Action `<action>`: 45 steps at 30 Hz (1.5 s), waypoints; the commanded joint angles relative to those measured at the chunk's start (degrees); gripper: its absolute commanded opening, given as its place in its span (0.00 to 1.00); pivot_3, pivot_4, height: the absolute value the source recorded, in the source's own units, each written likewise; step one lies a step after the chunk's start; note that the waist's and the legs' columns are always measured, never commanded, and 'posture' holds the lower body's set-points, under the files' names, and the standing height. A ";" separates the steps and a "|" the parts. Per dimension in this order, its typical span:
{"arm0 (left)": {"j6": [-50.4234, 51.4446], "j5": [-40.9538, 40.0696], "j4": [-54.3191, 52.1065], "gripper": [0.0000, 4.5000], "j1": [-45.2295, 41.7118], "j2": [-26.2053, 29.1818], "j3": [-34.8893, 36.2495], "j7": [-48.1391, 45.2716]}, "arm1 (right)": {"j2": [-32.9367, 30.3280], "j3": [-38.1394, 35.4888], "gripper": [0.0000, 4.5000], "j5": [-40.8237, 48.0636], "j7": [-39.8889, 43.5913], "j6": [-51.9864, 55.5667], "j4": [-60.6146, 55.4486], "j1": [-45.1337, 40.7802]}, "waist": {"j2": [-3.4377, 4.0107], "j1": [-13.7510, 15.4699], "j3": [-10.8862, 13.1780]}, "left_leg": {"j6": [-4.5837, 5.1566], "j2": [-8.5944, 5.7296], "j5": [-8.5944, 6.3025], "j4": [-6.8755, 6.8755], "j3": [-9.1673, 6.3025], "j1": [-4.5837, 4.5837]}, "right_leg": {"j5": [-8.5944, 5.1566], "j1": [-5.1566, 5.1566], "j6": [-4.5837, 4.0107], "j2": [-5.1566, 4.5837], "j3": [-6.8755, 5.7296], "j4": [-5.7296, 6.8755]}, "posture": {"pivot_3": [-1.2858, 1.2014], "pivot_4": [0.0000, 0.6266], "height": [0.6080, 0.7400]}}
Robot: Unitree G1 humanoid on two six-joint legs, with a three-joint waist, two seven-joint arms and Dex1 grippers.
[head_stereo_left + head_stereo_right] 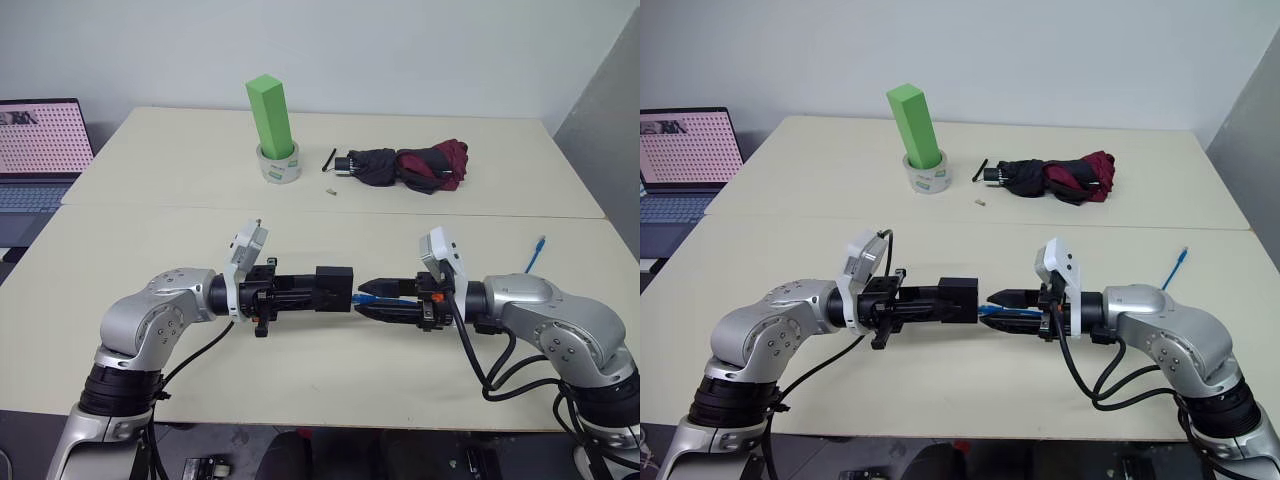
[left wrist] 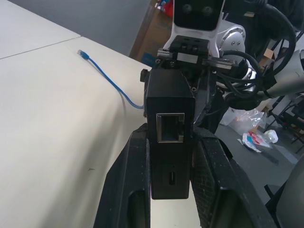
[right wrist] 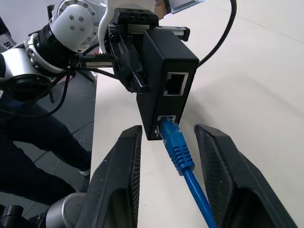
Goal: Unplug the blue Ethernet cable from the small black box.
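Right now I am seeing my left gripper (image 1: 318, 290) clamping its two black fingers on the small flat matte-black box (image 3: 166, 78), holding it above the pale tabletop (image 1: 180, 215) with its ports facing my right gripper (image 3: 166, 175). That gripper's fingers are standing apart on either side of the thin bright-blue Ethernet cable (image 3: 183, 161), not touching it, and the cable's plug is still sitting in the box's lower port. From there the blue cord is trailing back across the table, its free plug tip lying near the table's right edge.
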 commanded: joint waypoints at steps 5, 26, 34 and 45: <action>0.08 -1.20 -1.86 0.17 -1.12 0.13 0.76 -0.05 | 0.95 -0.10 0.41 -0.22 1.71 0.22 0.27 -1.95 | 0.00 -0.01 0.00 | 0.00 0.00 0.00 0.00 0.00 0.00 | 0.00 0.00 0.00 0.00 0.00 0.00 | 0.52 0.24 1.00; 0.59 -1.89 -3.64 0.17 -0.80 0.03 -0.09 -0.50 | 0.28 1.52 0.01 -4.38 7.13 0.19 2.80 -4.93 | 0.00 -0.01 0.00 | 0.00 0.00 0.00 0.00 0.00 0.00 | 0.00 -0.01 0.00 0.00 -0.01 0.00 | 0.52 0.24 1.00; -4.19 3.39 -1.18 0.17 0.20 3.01 -1.08 -2.54 | -5.29 1.08 0.01 -7.65 11.82 -1.64 6.69 -4.42 | 0.01 0.01 0.01 | 0.00 -0.01 0.00 0.00 0.01 0.00 | 0.00 -0.01 0.00 0.00 0.00 -0.02 | 0.52 0.24 1.00; -8.77 7.33 1.16 0.17 1.36 3.05 -1.50 -0.72 | 3.38 0.83 0.00 -33.11 -13.11 -24.04 35.43 -9.21 | 0.01 -0.14 0.01 | 0.14 0.02 -0.08 0.01 0.05 0.03 | 0.00 0.00 0.00 0.01 0.02 0.01 | 0.52 0.24 1.00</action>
